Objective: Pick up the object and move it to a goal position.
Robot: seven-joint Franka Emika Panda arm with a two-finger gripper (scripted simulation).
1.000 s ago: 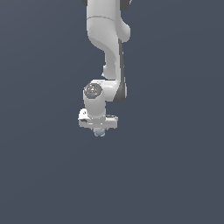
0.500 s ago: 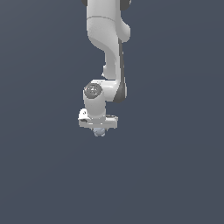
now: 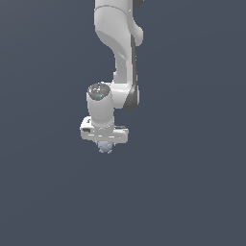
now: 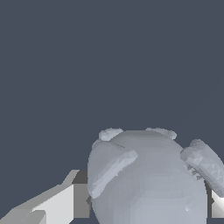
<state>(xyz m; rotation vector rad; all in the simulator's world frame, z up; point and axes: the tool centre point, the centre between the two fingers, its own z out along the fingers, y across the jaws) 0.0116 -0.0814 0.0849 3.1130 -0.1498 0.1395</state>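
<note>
The object (image 3: 105, 147) is a small pale blue-grey roundish lump with short stubby knobs. In the exterior view it shows just below the white gripper (image 3: 104, 144), at the middle of the picture. In the wrist view the object (image 4: 148, 179) fills the space between the two fingers (image 4: 61, 203), which press against its sides. The gripper is shut on the object. Most of the object is hidden by the gripper body in the exterior view.
The white arm (image 3: 120, 53) comes down from the top of the exterior view. Around it is only a plain dark grey-blue surface (image 3: 192, 192). No goal marker shows.
</note>
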